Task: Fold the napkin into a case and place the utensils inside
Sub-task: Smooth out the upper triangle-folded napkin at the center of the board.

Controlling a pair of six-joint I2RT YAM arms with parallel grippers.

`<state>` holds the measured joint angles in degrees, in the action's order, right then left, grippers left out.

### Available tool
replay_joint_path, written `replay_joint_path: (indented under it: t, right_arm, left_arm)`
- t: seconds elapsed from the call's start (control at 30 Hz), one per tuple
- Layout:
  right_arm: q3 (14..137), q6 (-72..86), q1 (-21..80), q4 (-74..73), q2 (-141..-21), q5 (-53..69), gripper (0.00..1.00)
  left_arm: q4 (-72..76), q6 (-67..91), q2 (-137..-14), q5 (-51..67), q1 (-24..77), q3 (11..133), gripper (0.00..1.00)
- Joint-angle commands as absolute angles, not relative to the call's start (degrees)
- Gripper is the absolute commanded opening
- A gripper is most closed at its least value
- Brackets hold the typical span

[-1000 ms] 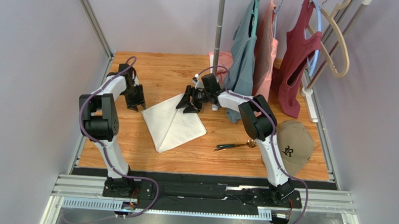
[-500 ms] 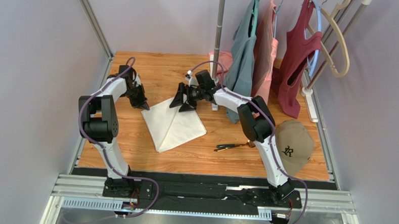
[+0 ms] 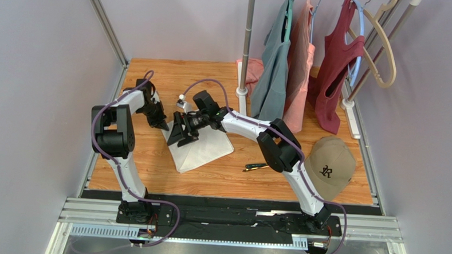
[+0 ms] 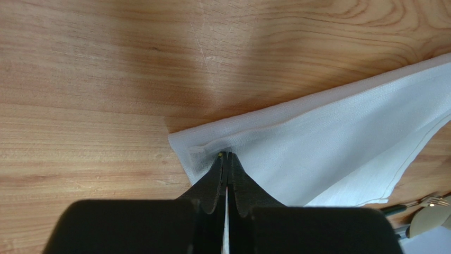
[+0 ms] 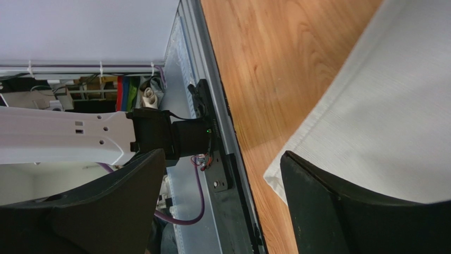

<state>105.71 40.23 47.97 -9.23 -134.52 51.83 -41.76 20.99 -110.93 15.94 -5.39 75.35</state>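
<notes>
Pinching napkin [image 4: 328, 137] corner shut w/ L fingers [image 4: 213, 182], hem at tips. Holding R fingers [image 5: 344, 206] wide apart, napkin below. Soft, limp, light: prob best grabbed at corners.

Not much to read here tbh, the only marking I can spot is a dark stitched monogram [image 3: 326, 171] on the front of the tan cap [image 3: 339, 158] sitting at the right side of the desk [image 3: 209, 178]. It looks like a couple of interlocked letters, one maybe an R, but it's too small to say for sure. Nothing legible in either wrist view.
</notes>
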Motion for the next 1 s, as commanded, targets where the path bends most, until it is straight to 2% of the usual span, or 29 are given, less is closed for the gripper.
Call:
replay_joint_path:
  t: [0.0,0.47,0.97]
  right_arm:
    - [108.7,43.3,49.0,-4.2,-137.1,56.4,0.84]
    - [110.7,48.4,52.3,1.2,-143.5,63.1,0.83]
    - [96.3,45.4,52.8,3.3,-137.9,63.1,0.82]
  left_arm:
    - [-41.4,21.9,-110.7,15.5,-5.7,75.1,0.0]
    - [-44.0,22.9,-114.3,15.1,-5.7,79.1,0.0]
    - [-47.4,22.1,-120.1,14.3,-5.7,84.7,0.0]
